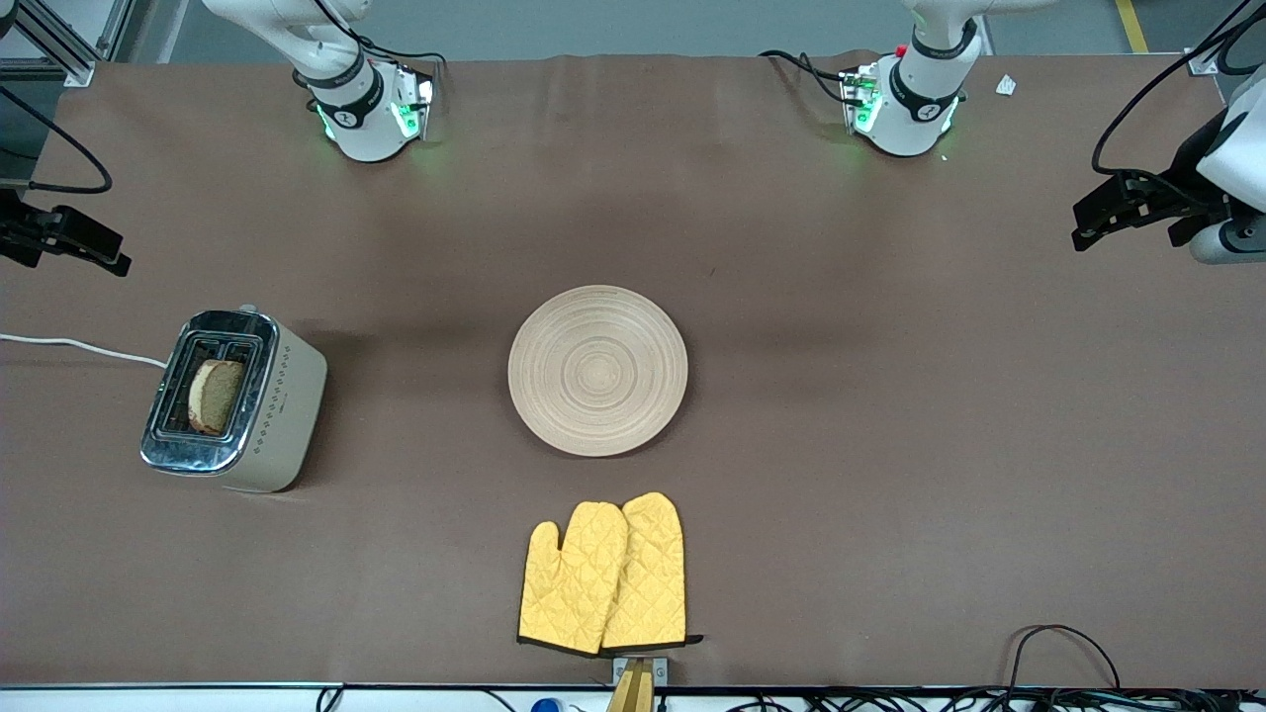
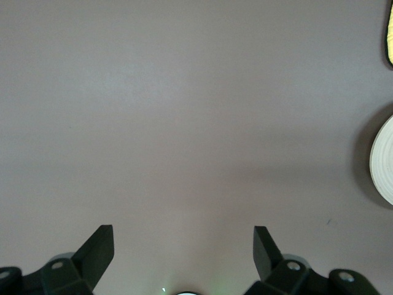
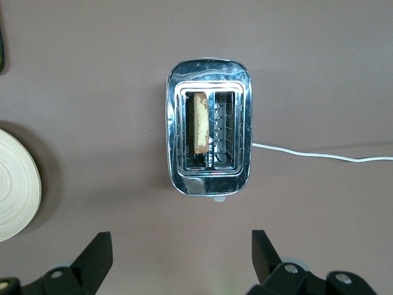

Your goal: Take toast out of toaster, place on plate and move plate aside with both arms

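Note:
The toast (image 1: 216, 394) stands upright in one slot of a cream and chrome toaster (image 1: 287, 396) toward the right arm's end of the table. From the right wrist view its top edge (image 3: 199, 123) shows in the slot. The round light-wood plate (image 1: 597, 370) lies bare at the table's middle, and its rim shows in both wrist views (image 2: 384, 160) (image 3: 15, 190). My right gripper (image 1: 104, 252) (image 3: 181, 241) hangs open in the air by the toaster, holding nothing. My left gripper (image 1: 1093, 222) (image 2: 183, 236) hangs open over bare table at the left arm's end.
A pair of yellow quilted oven mitts (image 1: 605, 574) lies nearer the front camera than the plate. The toaster's white cord (image 1: 79, 346) runs off the right arm's end of the table. Black cables (image 1: 1058, 643) lie along the table's front edge.

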